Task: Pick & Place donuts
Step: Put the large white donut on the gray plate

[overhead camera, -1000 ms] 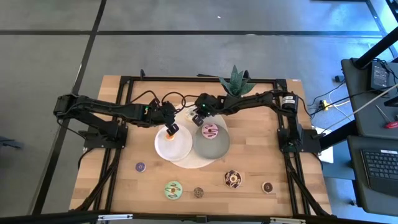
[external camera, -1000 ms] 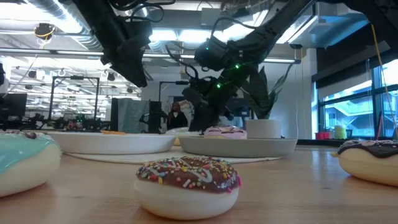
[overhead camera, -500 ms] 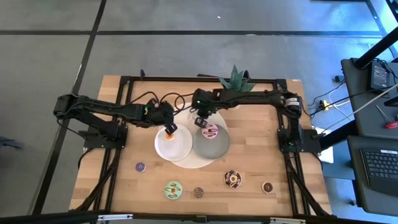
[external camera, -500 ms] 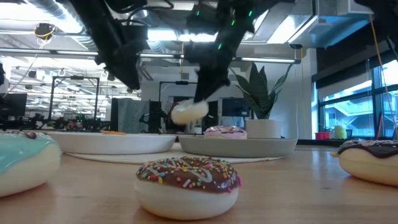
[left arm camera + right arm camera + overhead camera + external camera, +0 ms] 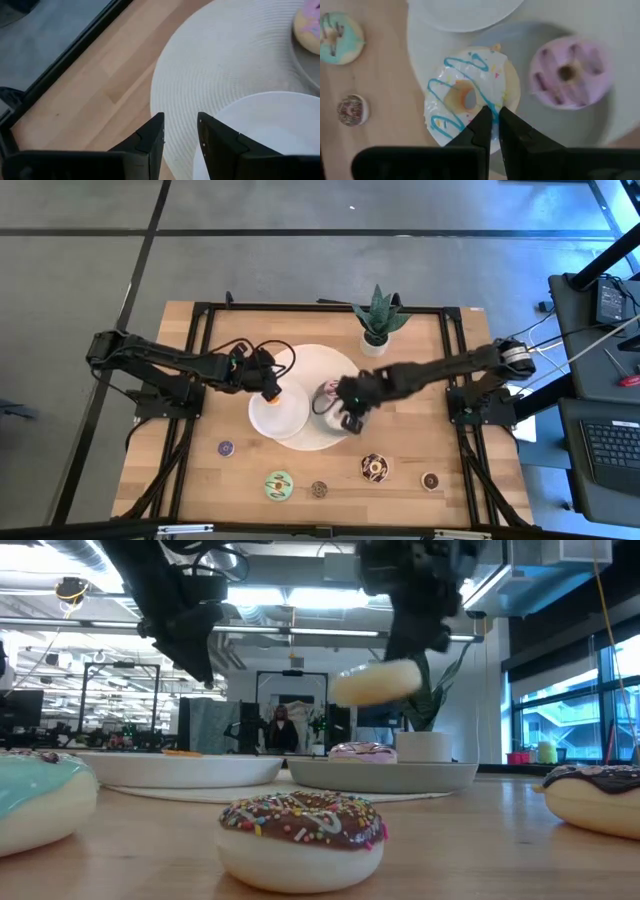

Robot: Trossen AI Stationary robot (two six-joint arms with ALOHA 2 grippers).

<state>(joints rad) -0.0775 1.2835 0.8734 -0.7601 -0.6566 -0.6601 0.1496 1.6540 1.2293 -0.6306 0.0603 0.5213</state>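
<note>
One cream donut with white icing and blue squiggles [image 5: 465, 100] hangs in the air, pinched at its rim by the right gripper [image 5: 494, 125], whose two dark fingers are pressed nearly together on it; from table height it shows as a pale ring [image 5: 375, 683] lifted clear above the grey round plate [image 5: 380, 776]. That grey plate [image 5: 580, 130] is the handiest landmark: on it rests a pink-iced donut with darker stripes [image 5: 568, 72], and the lifted donut hovers over the plate's edge on the side toward the front of the table. Just beside the grey plate sits a white round plate [image 5: 272, 420], both lying on a larger white woven mat [image 5: 225, 55]. The left gripper [image 5: 180, 132] hovers over the far rim of the white plate with its fingers a little apart and nothing visible between them in its own view, though from above an orange spot [image 5: 274, 391] shows right at its tip. Toward the table's front edge, well apart from the grey plate, lie a mint-green iced donut [image 5: 278, 484], a small chocolate sprinkled donut [image 5: 319, 489], a larger chocolate donut [image 5: 374, 468], another small dark one [image 5: 430, 479] and a small purple one [image 5: 225, 448]. Behind the grey plate stands a spiky green plant in a white pot [image 5: 379, 315].
</note>
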